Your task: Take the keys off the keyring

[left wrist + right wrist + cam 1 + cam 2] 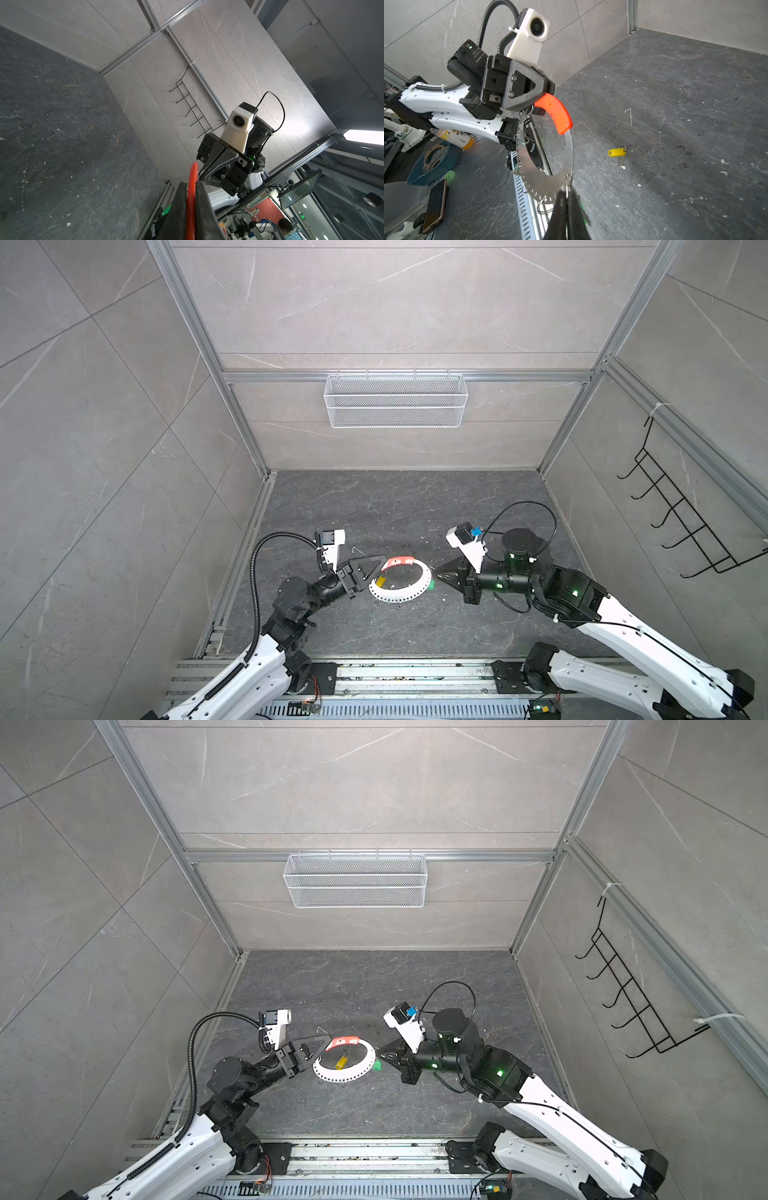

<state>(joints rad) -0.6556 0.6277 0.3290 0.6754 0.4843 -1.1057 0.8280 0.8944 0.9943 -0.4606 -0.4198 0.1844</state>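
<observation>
Keyring [409,595]: perforated metal hoop, raised off table [374,510] | left gripper [381,565]: pinching keyring's red sleeve [401,561] | right gripper [437,575]: pressed together on green key [431,584], hooked at keyring's opposite rim | yellow key [617,152]: off keyring, lying flat on table, seen through keyring's opening in both top views.

One keyring [399,598]. Two keys: one yellow-tagged key [341,1062] and one green-tagged key [431,585]. Several split rings [542,211], too small to count. One wire basket [395,400]. One hook rack [681,506] with five hooks. Two robot arms, the left arm [257,664] and the right arm [631,635].
</observation>
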